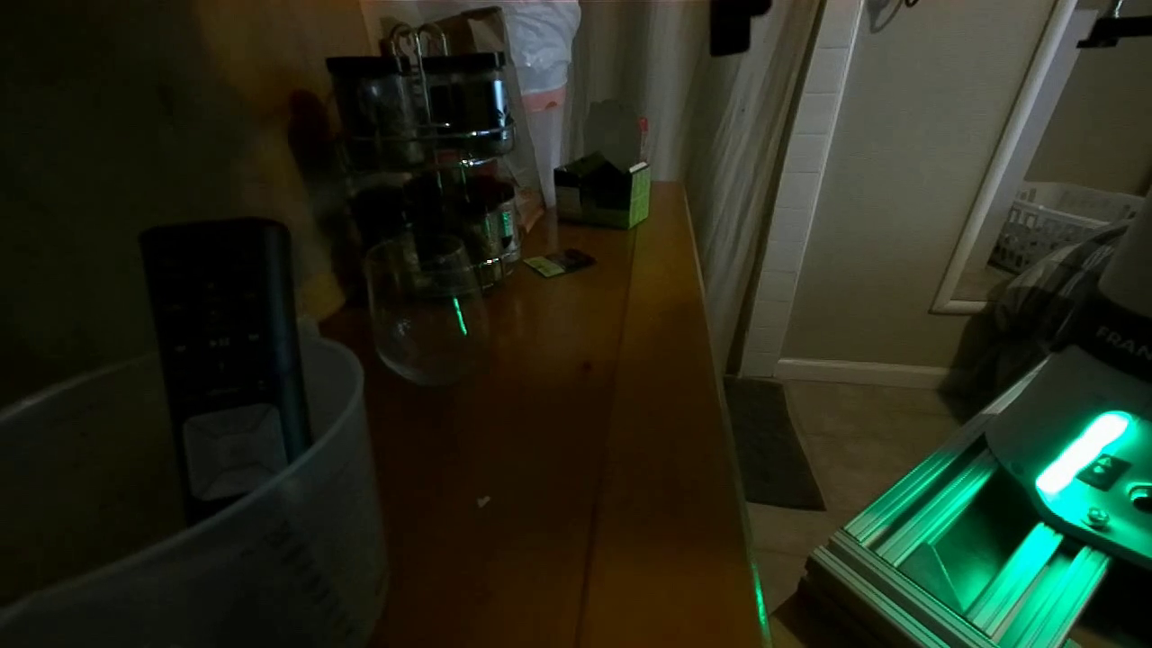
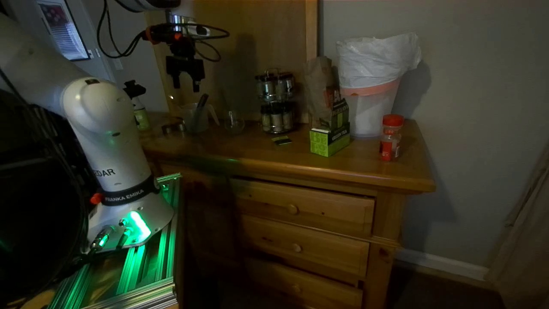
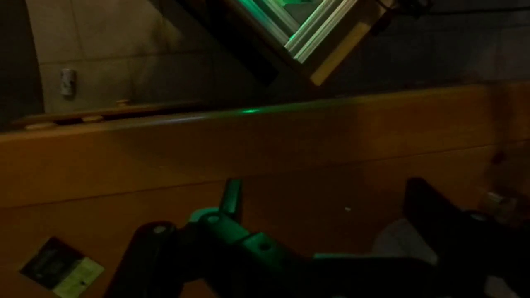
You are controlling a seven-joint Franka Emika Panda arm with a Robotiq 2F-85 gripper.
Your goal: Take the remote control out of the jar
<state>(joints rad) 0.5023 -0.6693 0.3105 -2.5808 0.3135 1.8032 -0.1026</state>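
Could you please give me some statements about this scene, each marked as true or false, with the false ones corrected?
1. The remote control stands tilted in the measuring jug, its upper end sticking out. True.
2. The jaws are closed on the remote control. False: they are open, with nothing between them.
3. In an exterior view, the stemless glass appears between the measuring jug and the spice rack. True.
4. The stemless glass lies on its side. False: it stands upright.
5. The green tea box stands on the dresser. True.
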